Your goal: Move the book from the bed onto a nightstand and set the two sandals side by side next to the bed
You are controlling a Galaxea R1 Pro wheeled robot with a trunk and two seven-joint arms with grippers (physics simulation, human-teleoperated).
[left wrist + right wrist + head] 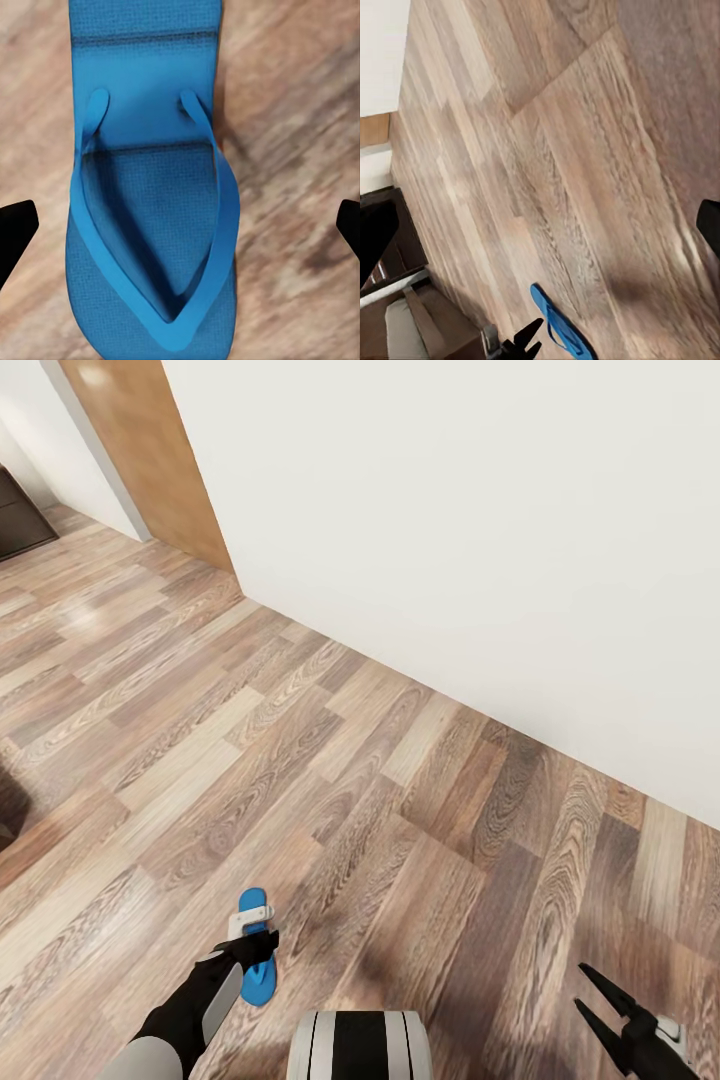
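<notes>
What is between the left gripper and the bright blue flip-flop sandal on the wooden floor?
Nothing visible. The left gripper hangs open directly over the bright blue flip-flop sandal, fingers either side; only bare wooden floor surrounds it.

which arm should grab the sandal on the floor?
Left. The left gripper hangs right over the blue sandal, fingers open either side of it in the left wrist view. The right gripper is open, well off to the side.
</notes>
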